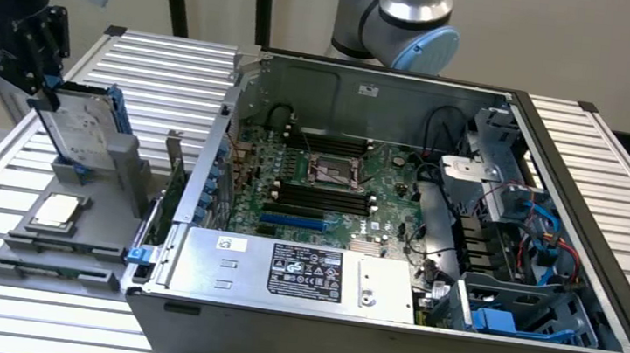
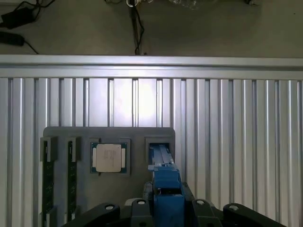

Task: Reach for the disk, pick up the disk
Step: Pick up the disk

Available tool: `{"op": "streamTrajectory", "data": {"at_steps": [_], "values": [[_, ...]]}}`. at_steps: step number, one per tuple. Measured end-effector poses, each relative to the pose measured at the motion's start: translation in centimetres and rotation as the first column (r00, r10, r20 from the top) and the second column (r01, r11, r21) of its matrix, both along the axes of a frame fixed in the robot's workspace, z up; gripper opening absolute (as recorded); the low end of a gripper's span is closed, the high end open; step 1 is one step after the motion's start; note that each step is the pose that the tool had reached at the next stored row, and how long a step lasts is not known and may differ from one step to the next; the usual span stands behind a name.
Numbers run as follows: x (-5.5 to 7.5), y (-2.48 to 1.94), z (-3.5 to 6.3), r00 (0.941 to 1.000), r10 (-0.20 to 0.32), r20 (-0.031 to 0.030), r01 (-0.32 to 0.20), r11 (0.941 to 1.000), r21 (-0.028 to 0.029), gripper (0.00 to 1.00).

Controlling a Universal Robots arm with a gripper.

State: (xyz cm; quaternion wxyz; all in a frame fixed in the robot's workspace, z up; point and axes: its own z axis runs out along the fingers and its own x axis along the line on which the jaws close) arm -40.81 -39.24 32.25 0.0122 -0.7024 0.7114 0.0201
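Grips, with the black two-fingered robot hand [image 1: 45, 97], the upper edge of the flat rectangular silver-grey metal disk [image 1: 83, 130] framed by blue plastic rails. Closes narrowly on that edge: in the wrist view, at the hand [image 2: 166, 196], sets black fingers [image 2: 193, 210] against either side of the blue rail, with no gap to be seen. Holds the disk upright, leaning a little, with its lower end seated in a slot of the grey plastic holder tray [image 1: 115, 177].

Finds that tray at the exterior view's left, resting on the slatted aluminium desk [image 1: 598, 162], just beside the open black computer case [image 1: 391, 347]. Shows, flat in a square recess of the same tray, a small square silver chip [image 1: 58, 211], near the disk's slot but apart from it. Shows two long dark memory modules [image 1: 59, 246] in narrow slots on the far side of the chip from the disk.

Inside the case, reveals a green motherboard [image 1: 373, 183], a large silver box with a black label [image 1: 224, 259] along the near wall, and blue and red cables [image 1: 543, 236] toward the exterior view's right. Behind the case, shows a silver and light-blue robot arm joint [image 1: 415, 24].

From the wrist view, looks down the disk [image 2: 161, 152] edge-on, from between the fingers into its slot, with the chip [image 2: 109, 157] just beside it. Beyond the desk's edge, shows a grey floor with dark floor cables [image 2: 137, 28].
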Motion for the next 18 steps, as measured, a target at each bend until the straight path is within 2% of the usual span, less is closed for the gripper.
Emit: {"op": "streamTrajectory", "data": {"at_steps": [8,18], "values": [[0.2,0.0,2.65,1.0,0.001,0.0018,-0.001,1.0,0.0001,0.33],[1.2,-0.13,7.16,1.0,0.008,0.0018,-0.008,1.0,0.0024,0.33]]}}
